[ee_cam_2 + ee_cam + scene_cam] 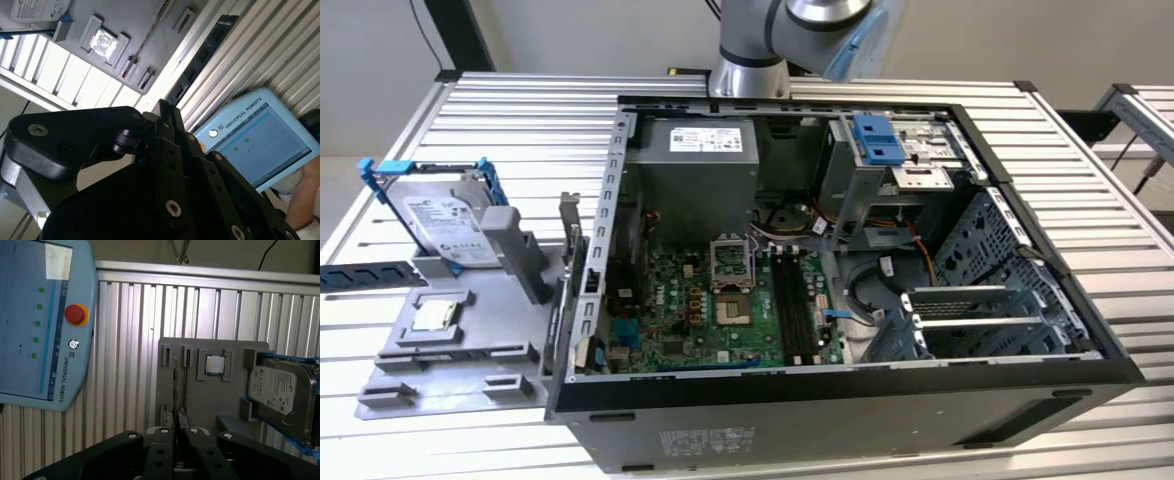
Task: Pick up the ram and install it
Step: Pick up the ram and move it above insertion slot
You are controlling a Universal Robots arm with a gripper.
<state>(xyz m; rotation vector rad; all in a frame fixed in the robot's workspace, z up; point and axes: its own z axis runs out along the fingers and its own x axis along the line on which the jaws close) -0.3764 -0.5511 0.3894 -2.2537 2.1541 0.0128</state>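
Note:
In both wrist views my gripper [176,430] [162,106] has its black fingers drawn together on the ram. The ram [202,52] is a slim dark stick with black chips that juts out from the fingertips. In the first wrist view the ram [174,390] is edge-on, a thin line over the grey tray. The gripper hangs high above the tray. In the exterior view the held ram juts in at the left edge beside the tray. The open computer case [1014,200] holds the motherboard with its long black slots [787,300]. My arm [754,50] rises behind the case.
The grey tray [467,345] [235,405] carries a silver hard drive [447,225] [280,390] in a blue frame and a small square chip [434,315] [215,364]. A light blue control pendant [40,325] [260,135] sits close by, with a person's arm [307,195] beside it.

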